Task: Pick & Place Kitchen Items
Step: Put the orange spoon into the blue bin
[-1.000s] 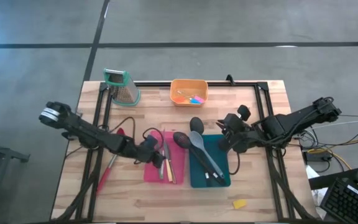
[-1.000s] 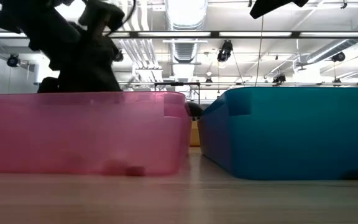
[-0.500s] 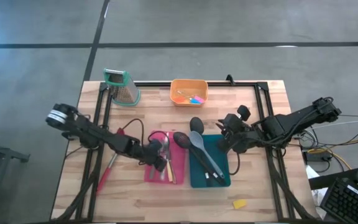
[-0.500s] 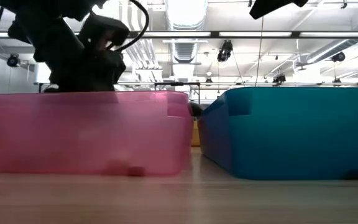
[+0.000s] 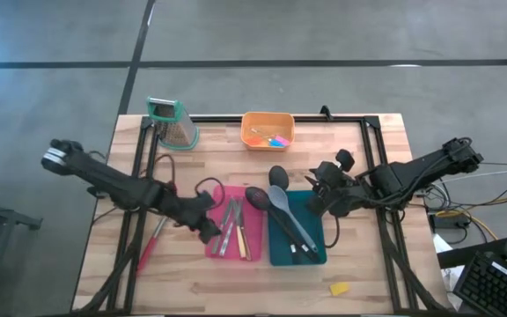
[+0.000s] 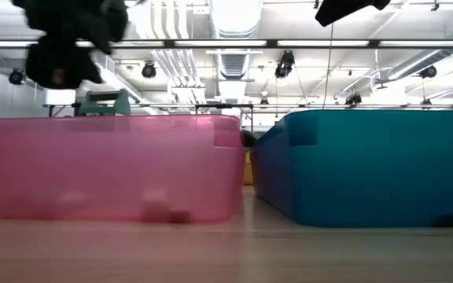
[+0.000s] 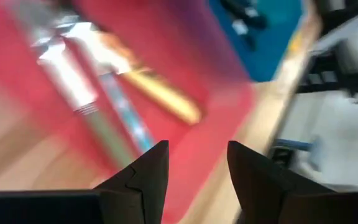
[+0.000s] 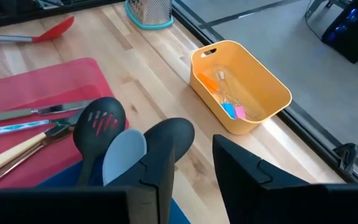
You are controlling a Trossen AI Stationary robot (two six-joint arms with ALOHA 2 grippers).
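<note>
- High view: the left claw point(image 5: 206, 231) hangs empty at the pink tray's point(image 5: 255, 251) outer edge. The knives point(image 5: 232, 230) lie in the tray just beside it, long axes along the tray's length. The right claw point(image 5: 322, 188) waits by the teal tray point(image 5: 275, 255).
- Low view: both trays sit side by side on the table point(image 6: 226, 255).
- Left wrist view: fingers apart, knives ahead.
- Right wrist view: fingers parted, empty, above the spoons point(image 8: 148, 146).

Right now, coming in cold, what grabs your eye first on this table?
Two bright bins sit side by side mid-table: the pink bin holding slim knives, the teal bin holding long spoons. The left gripper, fingers apart and empty, hovers at the pink bin's edge; behind, an orange tub holds tiny coloured pieces.
</note>
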